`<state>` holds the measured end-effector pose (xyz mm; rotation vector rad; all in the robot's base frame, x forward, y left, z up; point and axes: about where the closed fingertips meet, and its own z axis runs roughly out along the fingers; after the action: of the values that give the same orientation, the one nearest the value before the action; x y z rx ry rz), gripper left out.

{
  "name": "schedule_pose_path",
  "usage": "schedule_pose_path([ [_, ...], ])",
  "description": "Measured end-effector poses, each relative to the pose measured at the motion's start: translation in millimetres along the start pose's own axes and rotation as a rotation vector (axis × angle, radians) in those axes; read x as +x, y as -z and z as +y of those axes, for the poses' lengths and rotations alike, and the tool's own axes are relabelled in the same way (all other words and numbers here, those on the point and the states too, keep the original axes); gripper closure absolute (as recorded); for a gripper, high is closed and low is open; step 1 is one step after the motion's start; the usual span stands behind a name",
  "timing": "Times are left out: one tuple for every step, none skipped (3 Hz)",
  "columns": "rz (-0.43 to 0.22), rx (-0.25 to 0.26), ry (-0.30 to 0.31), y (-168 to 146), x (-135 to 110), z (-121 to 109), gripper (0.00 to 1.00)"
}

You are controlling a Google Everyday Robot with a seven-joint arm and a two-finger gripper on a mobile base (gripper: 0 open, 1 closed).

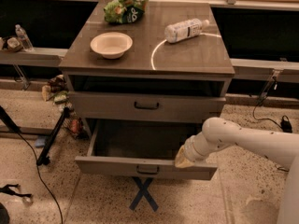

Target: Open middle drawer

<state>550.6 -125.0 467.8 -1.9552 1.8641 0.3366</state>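
Middle drawer [108, 165] stands open, drawn well out of the cabinet [219, 90] toward the near side, with its dark, plain inside showing behind the flat front. Its small black bar handle [147, 170] sits at the centre of the front panel. Just above it, the top drawer [103, 105] is closed flush, with its own black handle [146, 105] at centre.

The gripper [183, 161] is at the upper edge of the open drawer's front, right of the handle and near the right corner, on the end of a white arm [243, 141] that reaches in from the right. Its jaws are nearly closed.

On the tabletop [191, 59] a cream bowl [111, 44] sits on the left. A clear bottle [186, 30] lies on its side at the far right, and a green bag [125, 8] rests at the far edge. A thin white arc [156, 55] curves across the surface near the bottle.

On the speckled floor, a blue tape cross [142, 193] lies just beneath the open drawer's front. A black stand leg [52, 136] leans at the left.
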Motion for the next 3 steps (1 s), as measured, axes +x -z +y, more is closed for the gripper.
schedule_pose_path([
  [0.026,-0.030,0.000,10.2,-12.5,11.9,0.71],
  [0.051,-0.036,0.006,10.8,-15.8,9.1,0.55],
  [0.065,-0.030,0.010,9.3,-14.9,3.0,0.77],
])
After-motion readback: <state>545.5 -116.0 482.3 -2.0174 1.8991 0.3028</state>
